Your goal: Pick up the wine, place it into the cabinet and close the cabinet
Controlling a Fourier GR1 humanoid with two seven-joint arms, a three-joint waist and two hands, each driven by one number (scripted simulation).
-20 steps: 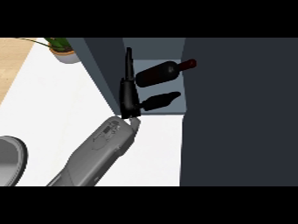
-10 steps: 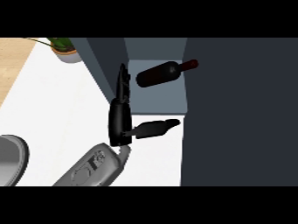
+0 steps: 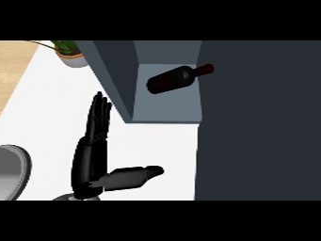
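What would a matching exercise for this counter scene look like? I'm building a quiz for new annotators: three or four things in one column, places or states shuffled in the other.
Things:
1. wine
2. plant
3. left hand
4. pot

Places or states:
A. at the left edge, only partly in view
B. lying on its side inside the cabinet
C. far left corner of the counter
D. open, fingers straight, holding nothing

Pairs: 1-B, 2-C, 3-D, 4-A

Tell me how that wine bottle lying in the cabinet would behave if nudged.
The wine bottle lies on its side on the cabinet shelf, so it would probably roll. Its smooth dark body looks slippery, likely glass and breakable. The left hand is open, apart from it.
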